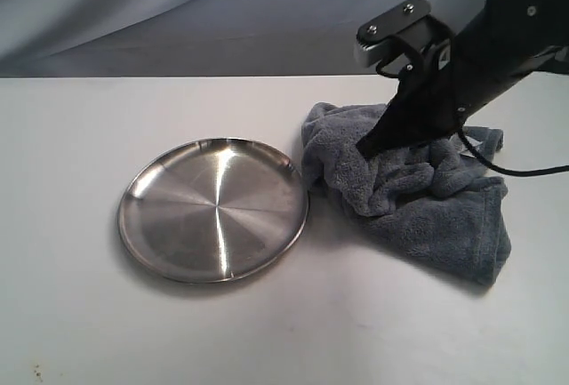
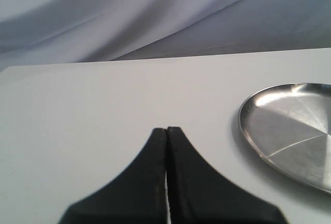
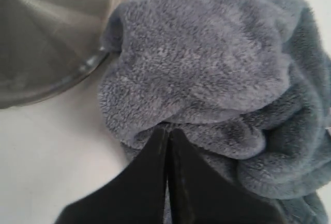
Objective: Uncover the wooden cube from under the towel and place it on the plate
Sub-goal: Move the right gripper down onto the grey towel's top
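Observation:
The blue-grey towel [image 1: 418, 203] lies bunched in a heap right of the steel plate [image 1: 213, 209], its edge touching the plate's rim. The wooden cube is hidden; no part of it shows in any view. My right gripper [image 1: 363, 150] comes down from the upper right, shut, its tips in the air above the towel. In the right wrist view the shut fingers [image 3: 167, 130] hang above a fluffy roll of towel [image 3: 207, 63], with the plate [image 3: 46, 32] beyond. My left gripper [image 2: 166, 129] is shut and holds nothing, over bare table, with the plate [image 2: 289, 125] off to one side.
A white table [image 1: 89, 332] carries everything, and a grey cloth backdrop [image 1: 178, 12] hangs behind it. The right arm's black cable [image 1: 524, 170] loops over the towel's far side. The left arm is out of the exterior view.

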Robot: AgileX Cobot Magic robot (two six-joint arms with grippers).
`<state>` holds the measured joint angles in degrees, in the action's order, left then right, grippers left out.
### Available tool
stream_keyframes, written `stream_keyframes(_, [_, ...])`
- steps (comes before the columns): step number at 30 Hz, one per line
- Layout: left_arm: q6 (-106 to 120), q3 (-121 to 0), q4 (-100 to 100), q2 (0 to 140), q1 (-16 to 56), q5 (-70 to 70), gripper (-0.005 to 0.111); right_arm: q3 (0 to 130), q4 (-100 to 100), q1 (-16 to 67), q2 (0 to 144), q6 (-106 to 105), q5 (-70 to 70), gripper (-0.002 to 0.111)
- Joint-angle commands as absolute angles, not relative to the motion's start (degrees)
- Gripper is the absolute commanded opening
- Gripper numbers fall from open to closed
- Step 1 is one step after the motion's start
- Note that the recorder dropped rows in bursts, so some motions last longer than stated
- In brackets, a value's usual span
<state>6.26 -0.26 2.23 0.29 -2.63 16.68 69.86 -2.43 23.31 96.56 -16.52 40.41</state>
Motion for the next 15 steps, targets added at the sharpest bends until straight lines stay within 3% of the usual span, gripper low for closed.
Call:
stream_keyframes(1, [6.2, 0.0, 2.5, 0.0, -2.7, 16.3, 0.000, 70.7, -8.5, 23.6, 98.5, -22.0, 41.1, 0.000])
stream_keyframes(15, [6.2, 0.0, 2.5, 0.0, -2.7, 16.3, 0.000, 70.7, -17.1, 23.6, 98.6, -24.0, 32.0, 0.000])
